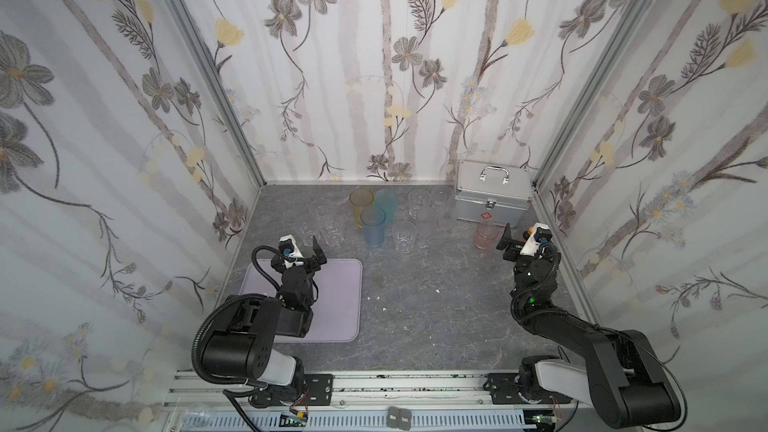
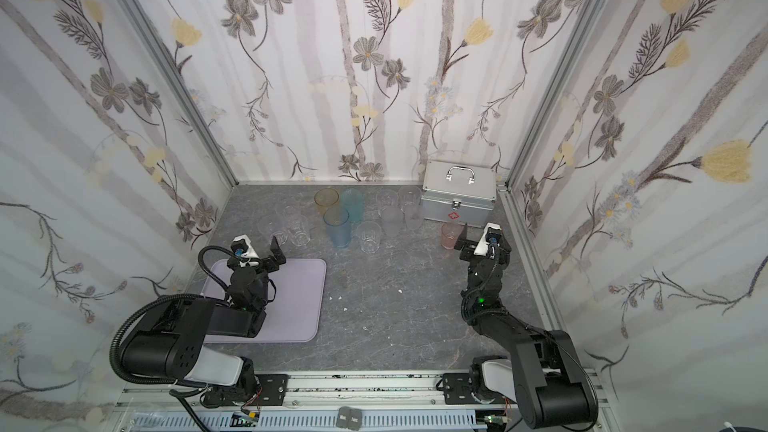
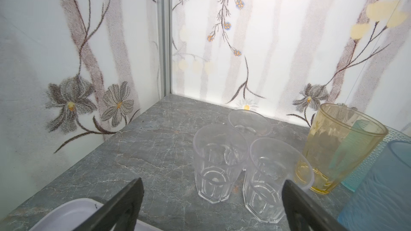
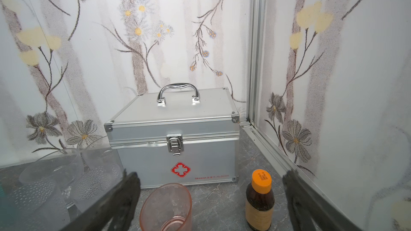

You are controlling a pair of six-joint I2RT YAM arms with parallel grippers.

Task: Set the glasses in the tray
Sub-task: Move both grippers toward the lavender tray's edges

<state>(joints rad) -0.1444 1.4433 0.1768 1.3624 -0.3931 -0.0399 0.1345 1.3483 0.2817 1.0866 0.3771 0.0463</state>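
While none of the glasses [image 1: 373,230] had been placed in the tray [image 1: 340,305], the left end effector [image 3: 212,182] and right end effector [image 4: 211,173] were held wide open, empty.

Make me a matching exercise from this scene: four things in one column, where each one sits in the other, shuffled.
Things: 1 tray; 2 pink glass; 3 metal case; 4 amber glass.
Places: A back right corner; B partly under the left arm; C just in front of the metal case; D back row, beside the teal glass.
Pairs: 1-B, 2-C, 3-A, 4-D.
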